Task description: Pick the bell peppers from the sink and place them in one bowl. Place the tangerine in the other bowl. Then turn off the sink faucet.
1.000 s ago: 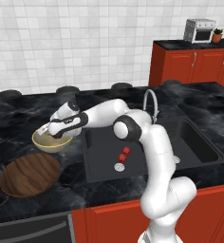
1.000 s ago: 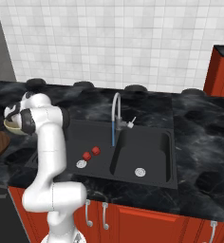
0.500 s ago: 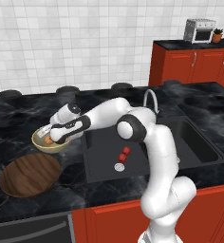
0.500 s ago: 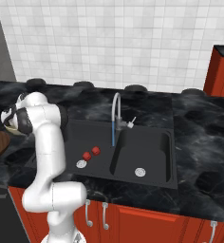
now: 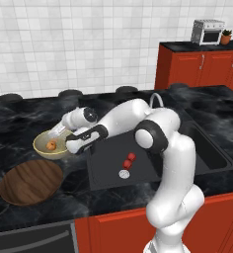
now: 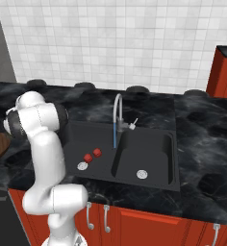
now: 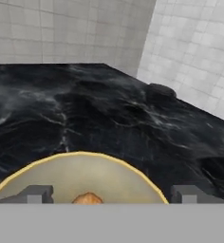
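Observation:
The tangerine [image 5: 51,145] lies inside the cream-yellow bowl [image 5: 41,148] on the black counter. My gripper [image 5: 60,139] hangs just above the bowl's right side, open, with nothing between its fingers. In the hand view the tangerine [image 7: 88,198] sits between the wide-apart fingertips [image 7: 35,193], inside the bowl's rim [image 7: 76,155]. Two red bell peppers [image 5: 130,160] rest in the sink [image 5: 106,170] near the drain [image 5: 123,173]; they are also in the right base view as bell peppers [image 6: 92,155]. The wooden bowl [image 5: 30,180] is empty. The faucet [image 6: 117,111] is off.
A second basin [image 6: 149,156] lies right of the faucet. Dark burners [image 6: 137,90] line the back of the counter by the tiled wall. Red cabinets [image 5: 202,69] with a small oven [image 5: 207,30] stand at the far right. My arm [image 5: 138,116] spans over the sink's left side.
The gripper has gone from shut on the tangerine to wide open. The tangerine has dropped into the cream-yellow bowl. The arm has drawn back and up from the bowl.

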Controlling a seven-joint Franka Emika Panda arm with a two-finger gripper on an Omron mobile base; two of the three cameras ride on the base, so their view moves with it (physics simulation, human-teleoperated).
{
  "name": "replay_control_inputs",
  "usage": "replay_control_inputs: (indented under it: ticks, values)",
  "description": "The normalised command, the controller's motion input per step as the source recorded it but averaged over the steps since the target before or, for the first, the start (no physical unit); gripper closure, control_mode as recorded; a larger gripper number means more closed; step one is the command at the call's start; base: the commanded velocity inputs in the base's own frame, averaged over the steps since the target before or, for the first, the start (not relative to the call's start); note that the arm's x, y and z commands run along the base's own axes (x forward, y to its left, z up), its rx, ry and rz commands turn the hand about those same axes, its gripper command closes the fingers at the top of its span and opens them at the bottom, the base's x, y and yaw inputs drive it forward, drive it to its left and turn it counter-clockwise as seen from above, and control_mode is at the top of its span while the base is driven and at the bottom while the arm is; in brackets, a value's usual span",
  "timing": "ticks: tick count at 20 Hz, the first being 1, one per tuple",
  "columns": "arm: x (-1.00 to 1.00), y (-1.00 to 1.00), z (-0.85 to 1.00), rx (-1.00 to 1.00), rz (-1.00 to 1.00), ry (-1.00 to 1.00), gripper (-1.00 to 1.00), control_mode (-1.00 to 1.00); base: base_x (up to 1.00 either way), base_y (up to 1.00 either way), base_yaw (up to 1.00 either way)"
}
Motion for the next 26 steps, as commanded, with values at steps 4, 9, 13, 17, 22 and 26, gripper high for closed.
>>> replay_control_inputs:
  ticks: [4, 9, 13, 17, 22, 26]
  values:
    - [-0.26, -0.25, 0.83, 0.0, -0.12, -0.07, -1.0, -1.0, 0.0, 0.0, 0.0]
    - [-0.11, -0.21, 0.89, 0.0, -0.19, 0.02, -1.0, -1.0, 0.0, 0.0, 0.0]
    - [-0.34, -0.43, 0.53, -0.04, -0.28, 0.2, -1.0, -1.0, 0.0, 0.0, 0.0]
    - [-0.57, -0.6, 0.07, -0.04, -0.34, 0.18, -1.0, -1.0, 0.0, 0.0, 0.0]
    - [-0.72, -0.82, -0.08, -0.01, -0.37, 0.08, -1.0, -1.0, 0.0, 0.0, 0.0]
    - [-0.58, -0.92, 0.0, 0.0, -0.33, 0.15, -1.0, -1.0, 0.0, 0.0, 0.0]
